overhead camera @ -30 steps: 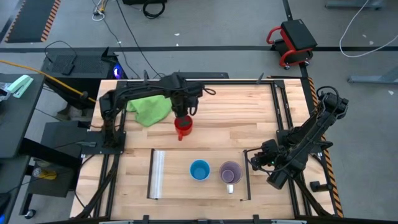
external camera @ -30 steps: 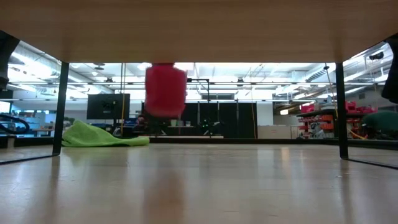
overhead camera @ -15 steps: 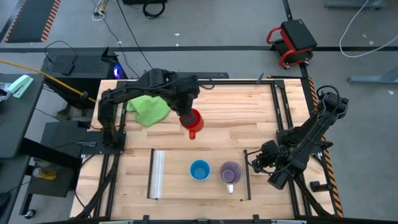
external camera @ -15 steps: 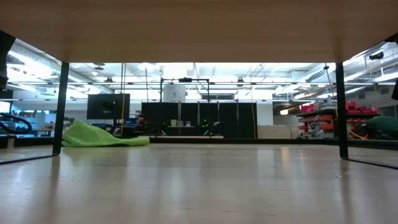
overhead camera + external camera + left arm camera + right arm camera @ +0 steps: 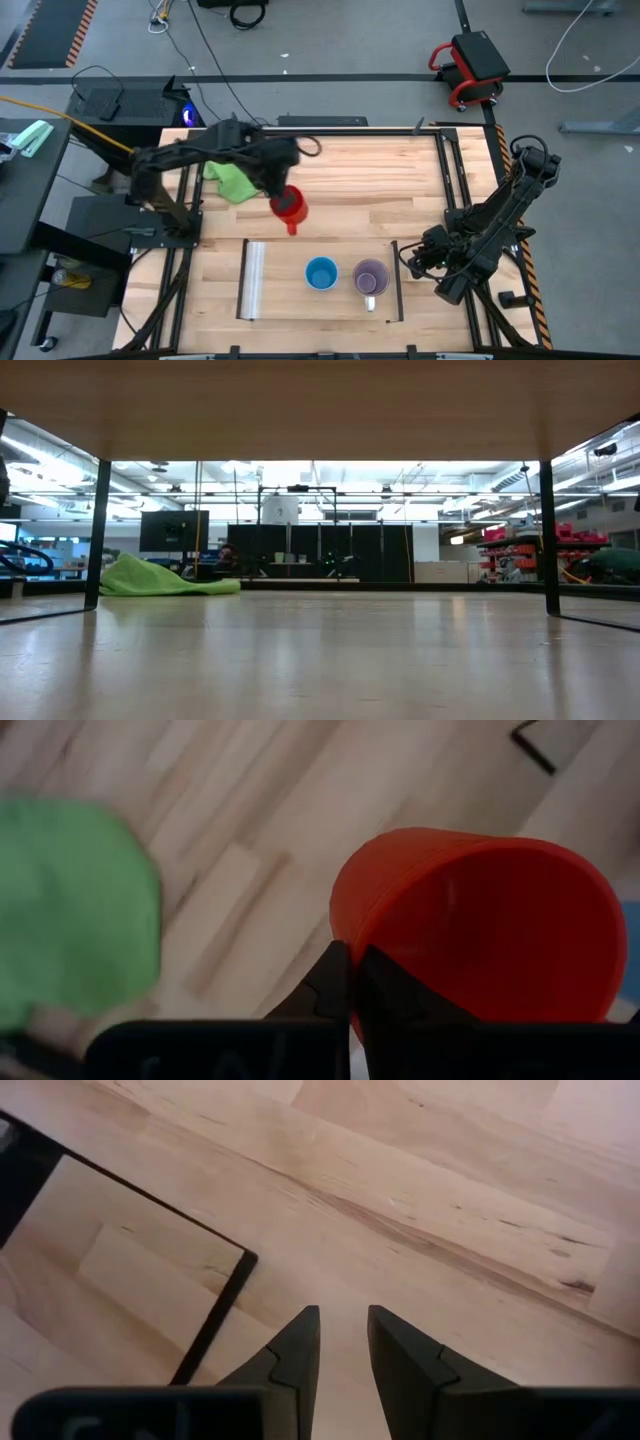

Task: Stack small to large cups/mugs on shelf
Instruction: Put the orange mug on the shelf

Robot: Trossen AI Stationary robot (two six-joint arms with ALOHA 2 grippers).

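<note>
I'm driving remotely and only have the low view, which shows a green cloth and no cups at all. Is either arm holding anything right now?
Observer: Yes. The left end effector is shut on the rim of the red mug, carried above the table beside the green cloth.
Operator: Are any cups on the shelf yet?
Observer: Two, side by side on the shelf: the light-blue cup and the purple mug, which is nearer the dark rail.
Operator: And the right arm?
Observer: The right end effector waits open and empty, just outside that dark rail.
</note>
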